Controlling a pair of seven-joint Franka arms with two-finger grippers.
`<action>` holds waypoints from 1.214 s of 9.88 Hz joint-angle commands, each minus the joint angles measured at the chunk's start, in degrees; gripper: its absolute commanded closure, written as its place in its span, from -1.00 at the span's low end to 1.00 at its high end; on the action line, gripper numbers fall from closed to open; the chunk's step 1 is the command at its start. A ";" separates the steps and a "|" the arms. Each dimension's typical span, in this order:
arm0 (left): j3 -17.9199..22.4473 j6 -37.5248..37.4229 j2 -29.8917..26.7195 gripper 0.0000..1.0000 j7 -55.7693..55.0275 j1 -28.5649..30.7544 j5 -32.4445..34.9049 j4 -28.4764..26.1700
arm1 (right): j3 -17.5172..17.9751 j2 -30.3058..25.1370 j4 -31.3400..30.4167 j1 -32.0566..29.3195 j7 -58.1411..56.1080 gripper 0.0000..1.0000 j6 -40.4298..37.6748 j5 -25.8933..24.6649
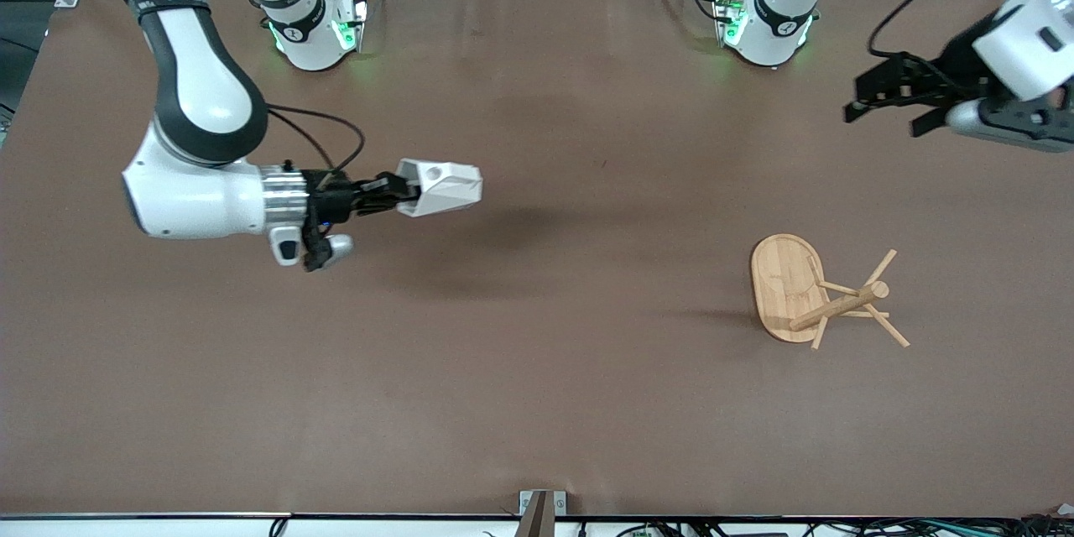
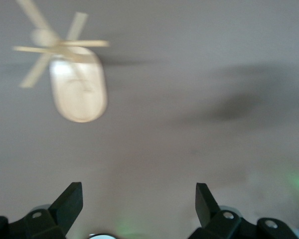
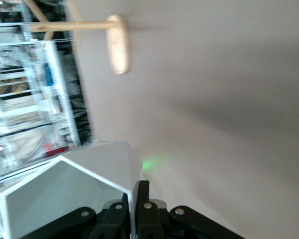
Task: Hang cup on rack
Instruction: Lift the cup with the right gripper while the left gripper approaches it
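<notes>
- The right gripper [image 1: 401,191] is clamped on the cup [image 1: 442,187], pinching it at its handle end, and carries it clear of the table [image 1: 537,403] toward the rack.
- Seen in the right wrist view, the gripper's fingers [image 3: 141,199] close on a thin white wall of the cup [image 3: 79,189]; exactly which part of the handle they pinch I cannot tell from that angle.
- On the front view's clock face the cup sits at about ten o'clock from the table's middle, its body pointing toward three o'clock, which is roughly where the rack [image 1: 805,292] is.
- The rack stands on the table toward the left arm's end, at about four o'clock from the middle, well apart from the cup.
- Its pegs are all bare; nothing hangs on it.
- The left gripper [image 1: 891,101] moves with its jaws spread wide and empty, in the air at the left arm's end, at about one o'clock from the rack.
- The left wrist view shows the gripper's two fingertips [image 2: 70,201] far apart, with the rack [image 2: 79,89] below.
- Progress, as I judge it: the pick-up is done and the cup is lifted.
- Left to do: carry it across to the rack, line the hole in the handle up with a peg, slide it on, and let go.
</notes>
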 commanded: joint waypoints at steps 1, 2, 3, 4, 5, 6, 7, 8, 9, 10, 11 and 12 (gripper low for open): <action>-6.10 1.70 0.77 -1.00 4.04 -2.12 -5.49 -1.20 | 2.60 1.28 0.42 1.36 0.45 0.99 -0.24 9.79; -9.09 3.54 1.03 -1.00 10.60 -2.29 -7.10 -1.56 | 3.92 1.72 0.42 2.41 0.45 0.99 -0.07 13.84; -12.34 4.69 1.12 -1.00 13.36 -2.38 -7.12 -1.30 | 4.71 1.81 0.33 3.03 0.45 0.99 0.19 16.23; -15.59 5.92 1.12 -1.00 13.91 -2.38 -6.85 -1.30 | 4.81 1.81 0.33 3.64 0.45 0.99 0.54 17.38; -19.02 8.46 1.38 -1.00 16.53 -2.56 -6.94 -1.30 | 4.90 1.81 0.33 3.65 0.45 0.99 0.72 17.48; -21.66 11.70 3.04 -1.00 18.90 -2.73 -6.33 -1.21 | 4.98 1.81 0.33 3.82 0.45 0.99 0.72 17.57; -23.86 15.22 4.71 -1.00 20.49 -2.82 -5.28 -1.03 | 5.07 1.81 0.33 3.91 0.45 0.99 0.72 17.57; -25.01 16.12 7.42 -1.00 20.68 -3.78 -2.49 0.53 | 5.07 1.81 0.24 3.83 0.45 0.99 0.72 17.57; -25.11 16.22 11.19 -1.00 20.60 -5.96 0.41 4.47 | 5.07 1.81 0.33 3.83 0.45 0.99 0.55 17.57; -25.11 16.22 14.71 -1.00 20.16 -8.25 3.75 7.46 | 5.16 1.81 0.41 4.00 0.45 0.99 0.63 17.57; -25.11 16.57 15.87 -1.00 19.72 -9.49 4.91 7.93 | 5.77 1.73 0.33 3.83 0.45 0.99 0.46 17.57; -25.11 18.75 16.75 -1.00 19.72 -10.02 5.19 7.67 | 6.21 1.73 0.33 3.74 0.62 0.99 0.46 17.66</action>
